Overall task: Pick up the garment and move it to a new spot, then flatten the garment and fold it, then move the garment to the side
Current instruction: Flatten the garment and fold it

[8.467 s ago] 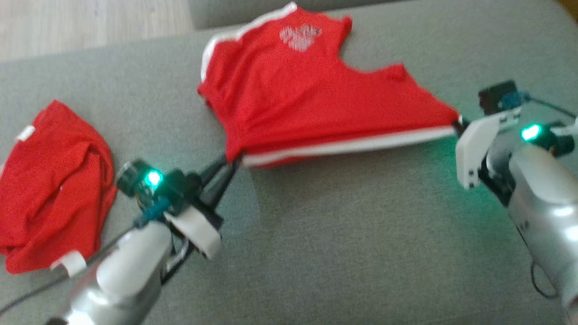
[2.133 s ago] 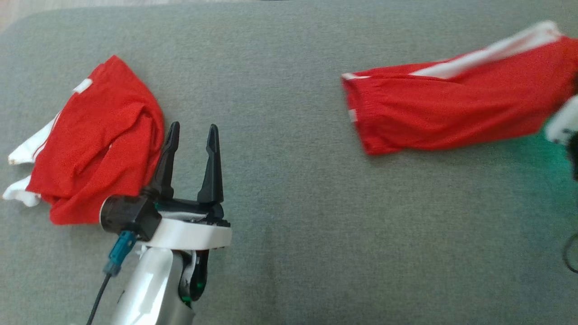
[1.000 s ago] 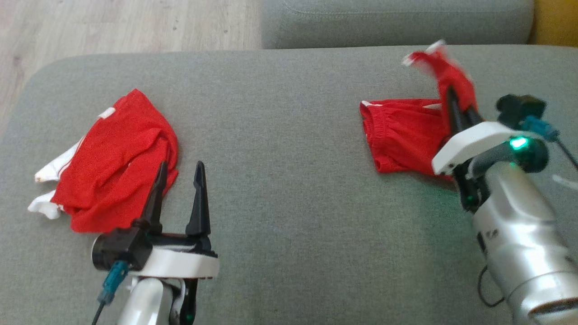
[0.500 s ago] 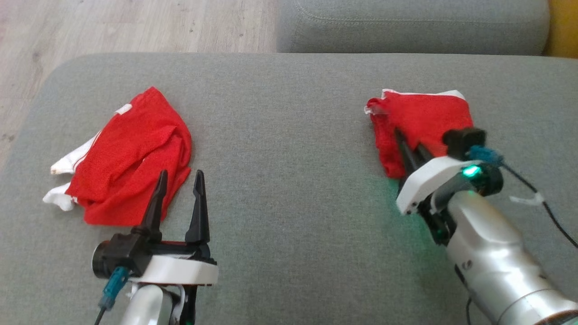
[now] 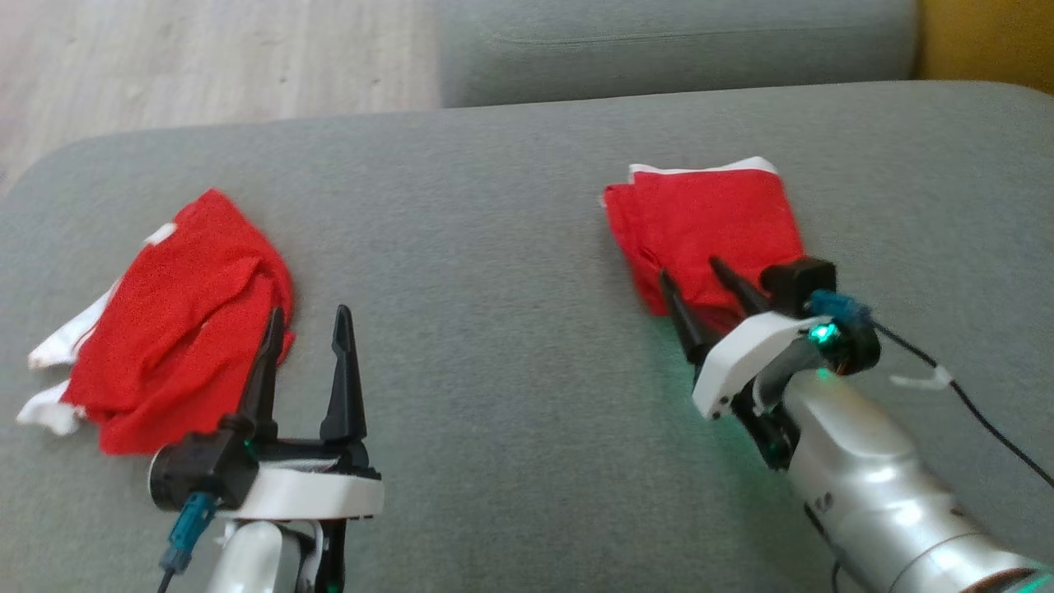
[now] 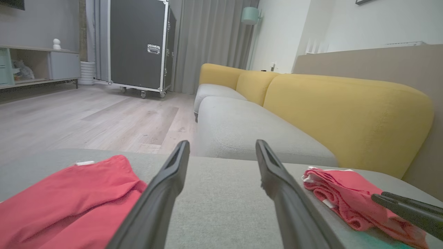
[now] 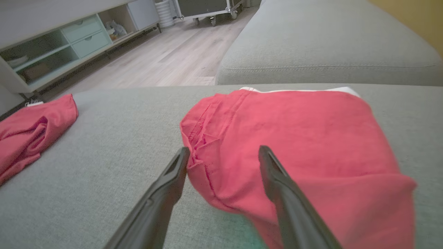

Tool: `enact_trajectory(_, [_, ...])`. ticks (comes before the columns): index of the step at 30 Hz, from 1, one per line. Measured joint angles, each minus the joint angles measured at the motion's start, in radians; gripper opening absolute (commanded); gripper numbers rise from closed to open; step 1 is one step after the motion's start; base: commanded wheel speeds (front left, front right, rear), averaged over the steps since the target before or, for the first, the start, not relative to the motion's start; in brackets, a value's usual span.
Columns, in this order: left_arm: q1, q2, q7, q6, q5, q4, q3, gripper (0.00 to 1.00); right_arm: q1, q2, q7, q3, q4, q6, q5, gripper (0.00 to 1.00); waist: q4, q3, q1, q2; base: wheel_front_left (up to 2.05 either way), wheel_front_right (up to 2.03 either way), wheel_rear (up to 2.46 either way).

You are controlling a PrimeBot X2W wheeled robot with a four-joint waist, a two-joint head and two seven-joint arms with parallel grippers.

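The garment, red with white trim, lies folded into a small square on the right part of the grey cushion. My right gripper is open at its near edge, fingers spread over the fabric and holding nothing. In the right wrist view the garment lies between and beyond those fingers. My left gripper stands open at the lower left, empty. The left wrist view shows the garment at the right.
A second red garment lies crumpled at the left, just beside my left gripper's fingers. Another grey cushion sits behind, with a yellow backrest and wooden floor beyond. A black flight case stands across the room.
My right gripper has opened and let go of the garment, which now lies folded flat. The head camera has shifted slightly. My left gripper has opened too.
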State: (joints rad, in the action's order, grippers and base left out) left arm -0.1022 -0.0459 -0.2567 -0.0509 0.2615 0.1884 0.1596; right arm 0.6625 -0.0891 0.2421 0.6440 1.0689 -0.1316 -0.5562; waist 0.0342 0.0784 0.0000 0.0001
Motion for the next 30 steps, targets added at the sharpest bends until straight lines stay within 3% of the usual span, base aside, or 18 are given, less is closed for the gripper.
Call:
enact_trajectory(4, [0.0, 0.0, 0.0, 0.0, 0.0, -0.018, -0.003, 1.0, 0.0, -0.023, 0.006, -0.081, -0.078, 0.0, 0.035, 1.0, -0.041, -0.007, 0.0, 0.0, 0.0, 0.0, 0.0])
enact_trajectory(10, [0.0, 0.0, 0.0, 0.014, 0.0, -0.061, -0.029, 1.0, -0.057, -0.072, 0.009, -0.333, -0.297, 0.0, 0.2, 1.0, -0.107, -0.018, 0.0, 0.0, 0.0, 0.0, 0.0])
enact_trajectory(17, [0.004, 0.0, 0.0, 0.016, 0.001, -0.067, -0.024, 1.0, -0.288, -0.007, 0.009, -0.647, -0.543, 0.0, 0.431, 1.0, -0.16, -0.032, 0.0, 0.0, 0.0, 0.0, 0.0])
enact_trajectory(20, [0.008, 0.0, 0.0, 0.017, 0.042, -0.063, -0.022, 1.0, -0.382, 0.027, 0.009, -0.703, -0.635, 0.0, 0.496, 1.0, -0.168, -0.035, -0.0001, 0.0, 0.0, 0.0, 0.0])
enact_trajectory(22, [0.01, 0.0, 0.0, 0.021, 0.007, -0.046, -0.02, 1.0, -0.433, 0.034, 0.009, -0.723, -0.679, 0.0, 0.53, 1.0, -0.17, -0.033, -0.0001, 0.0, 0.0, 0.0, 0.0])
enact_trajectory(30, [0.019, 0.0, 0.0, 0.02, 0.011, -0.025, -0.013, 1.0, -0.473, 0.039, 0.009, -0.709, -0.74, 0.0, 0.468, 1.0, -0.153, -0.016, 0.0, 0.0, 0.0, 0.0, 0.0])
